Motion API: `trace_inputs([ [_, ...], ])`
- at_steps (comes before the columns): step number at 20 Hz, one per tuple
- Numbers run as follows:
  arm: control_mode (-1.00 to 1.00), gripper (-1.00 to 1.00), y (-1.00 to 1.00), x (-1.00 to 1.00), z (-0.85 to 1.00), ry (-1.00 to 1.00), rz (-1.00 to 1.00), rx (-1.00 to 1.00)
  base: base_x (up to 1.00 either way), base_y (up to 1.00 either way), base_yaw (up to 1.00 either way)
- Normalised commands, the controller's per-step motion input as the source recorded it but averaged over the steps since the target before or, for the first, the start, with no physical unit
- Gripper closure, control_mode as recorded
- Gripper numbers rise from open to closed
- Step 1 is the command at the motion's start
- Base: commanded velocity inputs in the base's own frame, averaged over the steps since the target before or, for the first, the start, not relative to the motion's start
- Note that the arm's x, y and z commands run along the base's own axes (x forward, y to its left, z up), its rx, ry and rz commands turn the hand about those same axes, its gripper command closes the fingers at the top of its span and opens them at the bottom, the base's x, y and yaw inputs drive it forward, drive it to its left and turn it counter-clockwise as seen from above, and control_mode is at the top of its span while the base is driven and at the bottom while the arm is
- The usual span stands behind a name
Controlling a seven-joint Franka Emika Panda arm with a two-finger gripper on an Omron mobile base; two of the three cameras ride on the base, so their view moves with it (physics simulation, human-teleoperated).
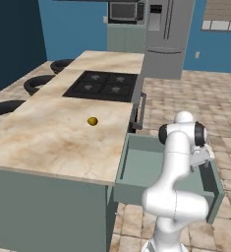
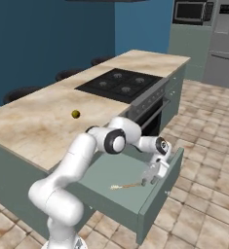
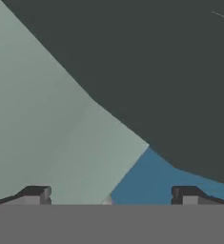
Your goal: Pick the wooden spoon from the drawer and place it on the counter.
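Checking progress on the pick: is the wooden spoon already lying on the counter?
No, the wooden spoon lies on the floor of the open drawer, just beside the open gripper, not on the counter.

Both base views look forward and down from behind the arm, left and right, sharing counter (image 1: 53, 133) and drawer (image 1: 146, 167). Hand view: close inside drawer.

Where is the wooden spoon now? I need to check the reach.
In the right base view, the wooden spoon lies on the open drawer floor near its front wall, beside the open gripper.
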Motion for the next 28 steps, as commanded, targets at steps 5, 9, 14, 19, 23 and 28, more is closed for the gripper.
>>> trace_inputs([
  [5, -1.00, -1.00, -0.16, -0.07, 0.55, -0.72, 0.38, 0.00, 0.00, 0.00, 0.00],
  [9, -1.00, -1.00, -0.10, 0.00, 0.65, -0.72, 0.47, 0.00, 0.00, 0.00, 0.00],
  [14, -1.00, -1.00, 0.09, 0.00, 0.28, -0.87, 0.34, 0.03, 0.00, 0.00, 0.00],
  [19, -1.00, -1.00, 0.42, 0.10, 0.01, -0.77, 0.12, 0.13, 0.00, 0.00, 0.00],
  [23, -1.00, -1.00, 0.53, 0.03, 0.00, -0.55, 0.00, 0.18, 0.00, 0.00, 0.00],
  [28, -1.00, -1.00, 0.21, 0.31, 0.00, -0.16, 0.00, 0.05, 0.00, 0.00, 0.00],
])
